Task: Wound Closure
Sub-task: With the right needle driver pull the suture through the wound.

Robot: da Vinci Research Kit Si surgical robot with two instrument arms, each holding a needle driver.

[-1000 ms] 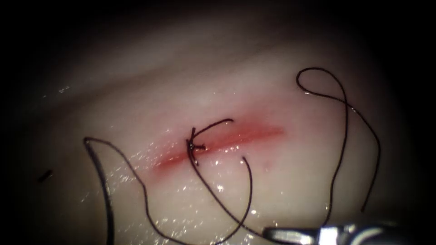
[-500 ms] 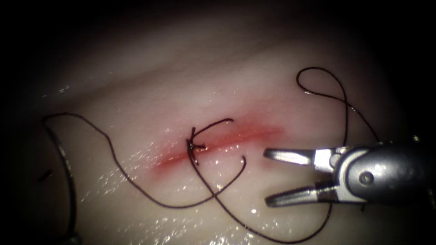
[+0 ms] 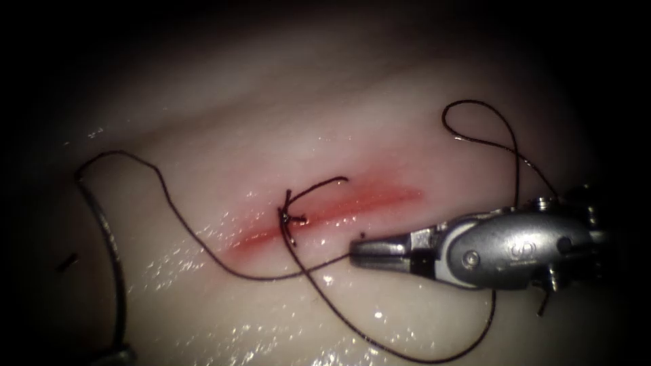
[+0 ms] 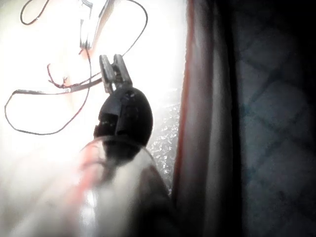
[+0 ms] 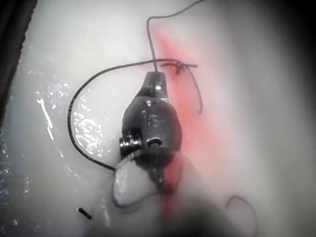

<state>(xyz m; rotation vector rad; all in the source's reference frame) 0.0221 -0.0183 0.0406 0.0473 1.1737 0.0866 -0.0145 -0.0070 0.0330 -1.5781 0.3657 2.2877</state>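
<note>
Dark thread point(image 3: 203, 254) clamped in right pincer point(image 3: 359, 252); needle point(image 3: 108, 257) partly cut off.

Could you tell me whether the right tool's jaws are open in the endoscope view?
No, the right tool has its jaws closed on the thread just below the cut.

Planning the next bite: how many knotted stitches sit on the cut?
1, a knot on the cut, toward its left end; right tool shut on thread, left tool holds the needle, clear of the tissue.

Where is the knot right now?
In the endoscope view the knot sits on the cut, toward its left end, with the right tool shut on the thread just to its lower right.
</note>
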